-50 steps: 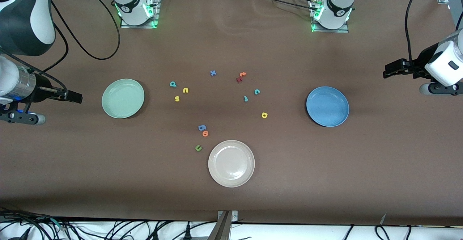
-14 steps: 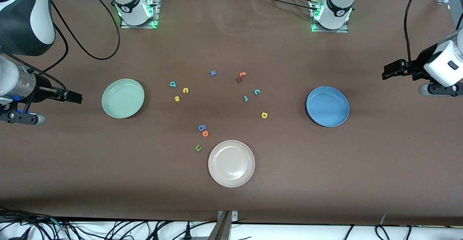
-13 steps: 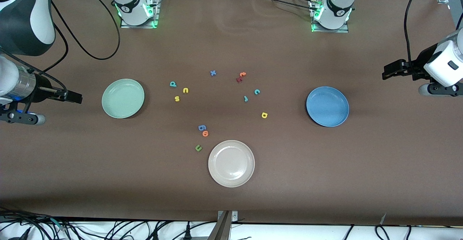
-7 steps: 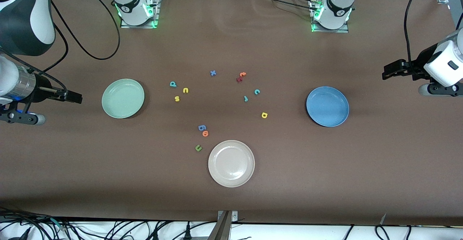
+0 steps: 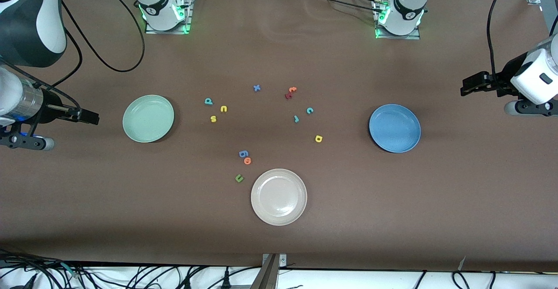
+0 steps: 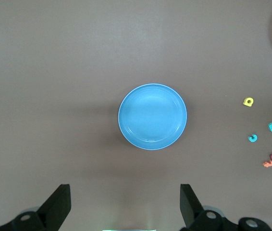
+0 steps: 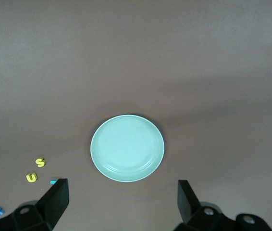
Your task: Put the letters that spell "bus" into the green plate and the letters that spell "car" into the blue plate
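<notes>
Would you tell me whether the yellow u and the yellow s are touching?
Apart: the front view shows brown table between the yellow u and the yellow s.

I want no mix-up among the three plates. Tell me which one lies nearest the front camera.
The beige-white plate. It sits lowest in the front view, nearer the camera than the green plate and the blue plate, with the dark green u beside it.

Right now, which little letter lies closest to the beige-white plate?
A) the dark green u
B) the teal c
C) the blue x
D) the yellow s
A: the dark green u lies on the table right beside the rim of the beige-white plate, toward the right arm's end, while the other three letters lie farther from the front camera, up in the middle of the table.
</notes>
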Robot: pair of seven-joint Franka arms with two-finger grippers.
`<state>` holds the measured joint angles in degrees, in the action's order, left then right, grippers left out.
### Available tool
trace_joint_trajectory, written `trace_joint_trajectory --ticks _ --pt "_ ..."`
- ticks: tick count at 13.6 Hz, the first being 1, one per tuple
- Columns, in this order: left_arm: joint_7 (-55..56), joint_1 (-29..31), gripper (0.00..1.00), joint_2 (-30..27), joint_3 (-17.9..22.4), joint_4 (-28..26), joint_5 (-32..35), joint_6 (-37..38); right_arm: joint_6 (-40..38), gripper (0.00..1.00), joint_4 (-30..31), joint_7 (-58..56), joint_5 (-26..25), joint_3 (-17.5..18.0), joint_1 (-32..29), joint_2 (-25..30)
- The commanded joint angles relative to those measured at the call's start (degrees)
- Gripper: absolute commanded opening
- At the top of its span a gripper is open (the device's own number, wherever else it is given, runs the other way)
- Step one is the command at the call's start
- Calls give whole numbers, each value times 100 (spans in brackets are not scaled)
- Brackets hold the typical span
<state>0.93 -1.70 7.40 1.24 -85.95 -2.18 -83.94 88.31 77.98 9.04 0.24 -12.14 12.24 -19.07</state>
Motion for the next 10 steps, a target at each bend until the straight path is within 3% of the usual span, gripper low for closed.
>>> trace_joint_trajectory --ticks 1,10 --pt "-102 -6 100 112 -18 228 139 149 37 100 130 62 99 18 -28 149" --pt "-111 -15 100 112 -19 228 139 149 20 100 121 150 108 36 -11 149"
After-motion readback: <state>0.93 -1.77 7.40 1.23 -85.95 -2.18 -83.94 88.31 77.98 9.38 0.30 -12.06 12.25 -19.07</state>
